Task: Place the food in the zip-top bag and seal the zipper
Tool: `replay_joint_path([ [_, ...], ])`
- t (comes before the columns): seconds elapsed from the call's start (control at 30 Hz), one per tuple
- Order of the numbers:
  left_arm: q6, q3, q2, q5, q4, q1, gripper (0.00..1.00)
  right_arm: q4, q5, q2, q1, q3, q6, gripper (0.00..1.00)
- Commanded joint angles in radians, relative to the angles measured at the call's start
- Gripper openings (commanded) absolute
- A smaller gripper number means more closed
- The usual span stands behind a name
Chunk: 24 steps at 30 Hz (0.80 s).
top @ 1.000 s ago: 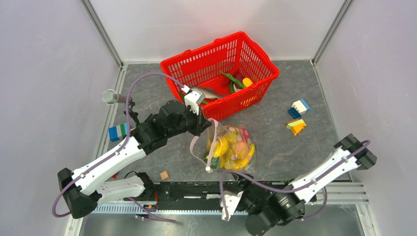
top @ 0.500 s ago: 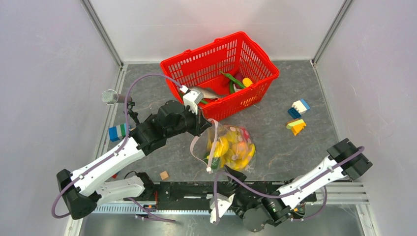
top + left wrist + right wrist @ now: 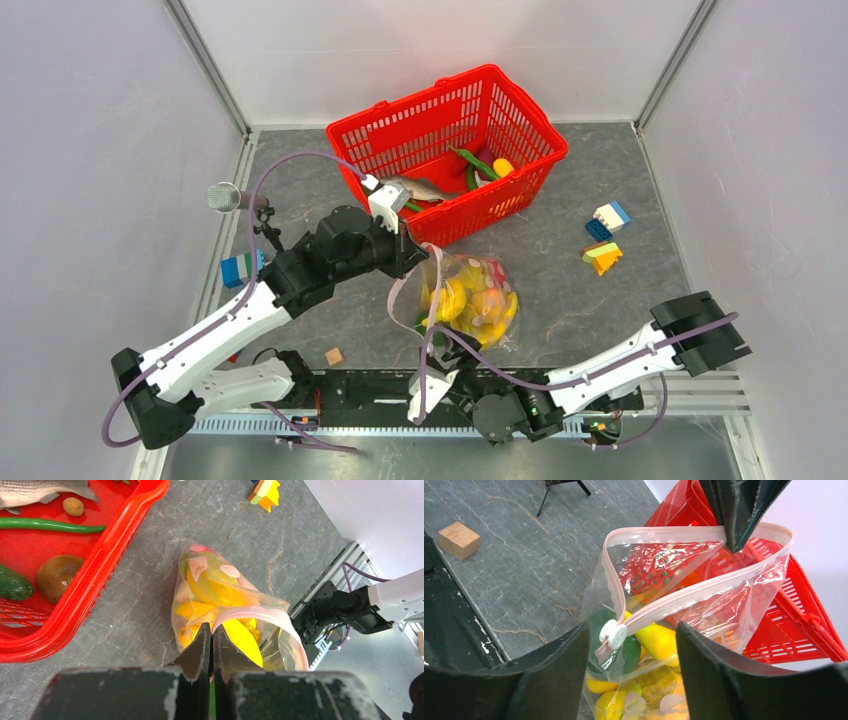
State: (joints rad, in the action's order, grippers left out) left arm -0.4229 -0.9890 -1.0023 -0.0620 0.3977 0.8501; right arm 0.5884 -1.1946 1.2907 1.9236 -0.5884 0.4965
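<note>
The zip-top bag (image 3: pixel 478 300) lies in front of the red basket, filled with yellow, orange and green food (image 3: pixel 659 642). My left gripper (image 3: pixel 212 632) is shut on the far end of the pale pink zipper (image 3: pixel 696 596) and holds the mouth up. In the right wrist view its dark fingers (image 3: pixel 744 510) pinch that corner. My right gripper (image 3: pixel 631 629) is open at the bag's near end. The white round slider (image 3: pixel 613 634) sits between its fingers, touching neither. The mouth gapes open in a loop. More food (image 3: pixel 478 165) lies in the basket.
The red mesh basket (image 3: pixel 400 125) stands behind the bag, holding a toy fish (image 3: pixel 35 490), a green bean and a brown fruit. Coloured bricks (image 3: pixel 603 240) lie at the right, another brick (image 3: pixel 240 268) at the left. A small wooden cube (image 3: pixel 334 356) sits near the front rail.
My right arm has swung left along the front edge and its gripper has come up to the bag's near end, around the slider. The left gripper still holds the zipper corner.
</note>
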Motion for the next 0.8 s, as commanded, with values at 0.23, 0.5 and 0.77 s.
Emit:
replay_joint_path([
  [0.23, -0.030, -0.036, 0.018, -0.016, -0.026, -0.005, 0.02, 0.107, 0.014, -0.024, -0.037, 0.085, -0.059, 0.42],
  [0.5, -0.031, -0.039, 0.033, -0.004, -0.021, -0.005, 0.02, 0.072, 0.058, -0.155, -0.040, 0.151, -0.131, 0.09],
  [0.77, -0.028, -0.064, 0.065, 0.008, 0.025, -0.005, 0.02, -0.046, 0.251, -0.395, -0.041, 0.173, -0.228, 0.00],
])
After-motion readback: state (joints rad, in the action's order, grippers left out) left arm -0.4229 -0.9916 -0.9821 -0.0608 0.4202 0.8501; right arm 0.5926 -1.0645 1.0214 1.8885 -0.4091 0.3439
